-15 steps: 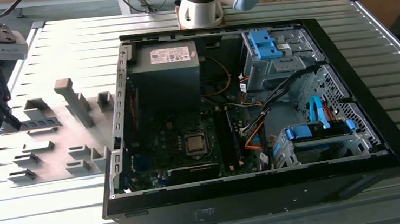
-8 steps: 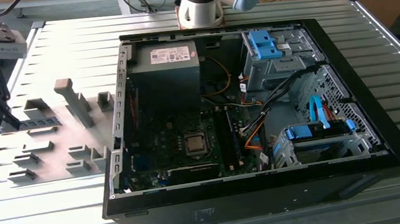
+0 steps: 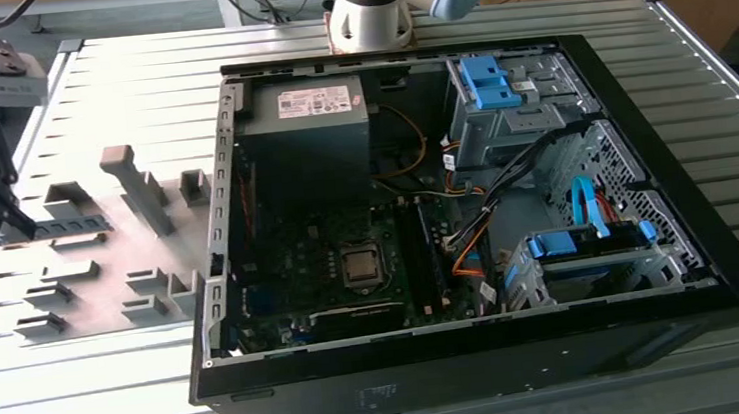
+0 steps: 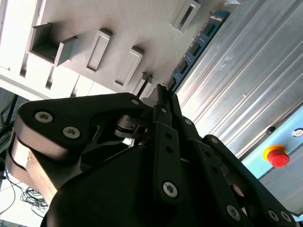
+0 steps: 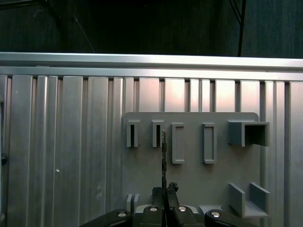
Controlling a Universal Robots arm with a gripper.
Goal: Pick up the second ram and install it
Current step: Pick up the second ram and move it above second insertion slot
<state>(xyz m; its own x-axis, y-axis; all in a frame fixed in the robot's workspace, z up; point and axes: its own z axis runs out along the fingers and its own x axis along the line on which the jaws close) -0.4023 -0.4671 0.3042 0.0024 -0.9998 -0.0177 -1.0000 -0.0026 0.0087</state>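
The second ram (image 3: 77, 225) is a thin blue memory stick held over the grey fixture plate (image 3: 94, 266), on the exterior view's left. My gripper (image 3: 23, 229) is shut on it near its middle. In the second wrist view the stick (image 4: 196, 45) runs out from the closed fingertips (image 4: 161, 94), its blue board and dark chips showing. In the first wrist view it appears edge-on (image 5: 164, 151) above the gripper (image 5: 164, 191), beside the plate's narrow slots (image 5: 157, 134). The open computer case (image 3: 693, 229) lies to the exterior view's right, with the motherboard's memory slots (image 3: 421, 253) dark near its middle.
Grey fixture blocks (image 3: 140, 187) stand up from the plate. Inside the case are a power supply (image 3: 309, 122), blue drive brackets (image 3: 486, 81) and loose cables (image 3: 472, 228). The arm's base (image 3: 373, 16) stands behind the case. A red stop button (image 4: 277, 156) sits past the ribbed table.
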